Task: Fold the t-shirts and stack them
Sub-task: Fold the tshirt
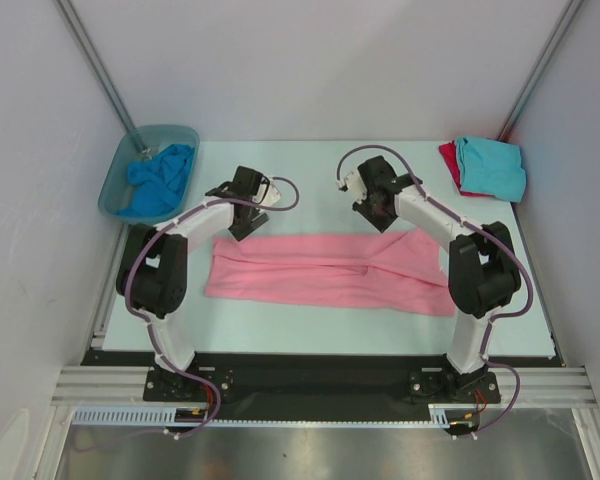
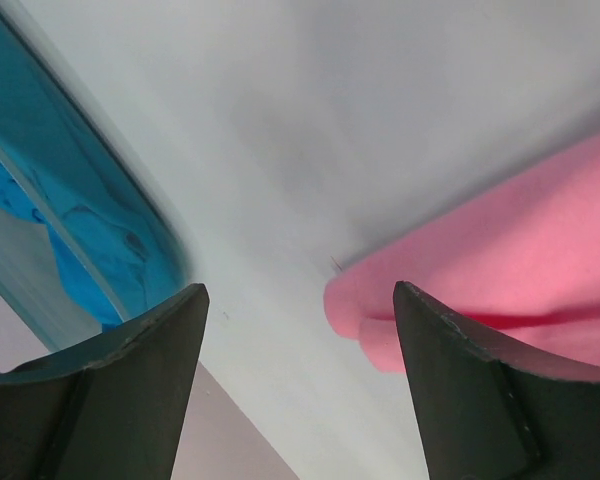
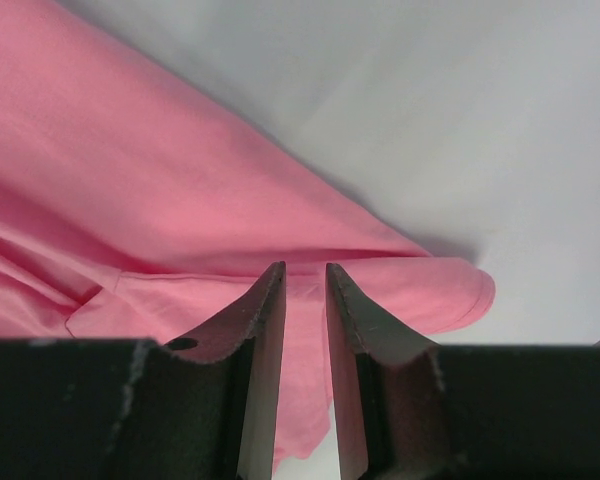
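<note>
Table point(image 1: 310, 335) carries the pink t-shirt point(image 1: 330, 275) across its centre, long axis left-to-right, far edge beneath both arms: left pincer point(image 2: 300, 385) spread, right pincer point(image 3: 305, 335) narrowly parted, empty.

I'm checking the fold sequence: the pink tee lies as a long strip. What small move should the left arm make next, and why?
Probably lower the left gripper onto the left end of the pink tee and pinch it. Its jaws stand open and empty close to that end, and the strip is not yet folded crosswise.
</note>
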### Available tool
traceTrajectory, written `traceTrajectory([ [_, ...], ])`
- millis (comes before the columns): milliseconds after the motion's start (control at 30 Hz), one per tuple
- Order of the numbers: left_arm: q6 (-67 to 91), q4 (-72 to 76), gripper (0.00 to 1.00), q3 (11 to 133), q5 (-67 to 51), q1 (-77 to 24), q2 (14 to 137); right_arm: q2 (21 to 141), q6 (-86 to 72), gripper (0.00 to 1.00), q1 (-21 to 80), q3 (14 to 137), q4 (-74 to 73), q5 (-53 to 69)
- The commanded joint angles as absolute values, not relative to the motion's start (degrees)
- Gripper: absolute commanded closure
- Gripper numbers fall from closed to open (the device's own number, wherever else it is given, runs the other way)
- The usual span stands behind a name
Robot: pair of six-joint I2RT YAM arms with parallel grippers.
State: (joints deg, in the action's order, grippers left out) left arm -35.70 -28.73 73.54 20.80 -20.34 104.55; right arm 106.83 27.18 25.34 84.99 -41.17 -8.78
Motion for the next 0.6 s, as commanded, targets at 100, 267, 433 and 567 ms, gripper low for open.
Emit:
traceTrajectory([
  [100, -37.09, -29.52, 0.2, 75.85, 22.15, -20.21, 106.53, 104.85, 27.86, 0.73, 26.28, 84.55, -39.46, -9.58],
  [267, -37.79, -31.2, 0.2, 74.1, 21.01, -20.21, 105.73, 104.59, 28.04, 0.73, 26.63, 84.64, -39.11, -9.84],
  [433, -37.62, -33.13, 0.2, 73.3, 19.51, -20.3, 104.77, 104.33, 28.13, 0.74, 26.81, 84.29, -38.67, -10.46],
  [567, -37.88, -35.33, 0.2, 72.16, 17.67, -20.39, 104.33, 104.33, 28.21, 0.74, 26.98, 84.29, -38.5, -10.63],
])
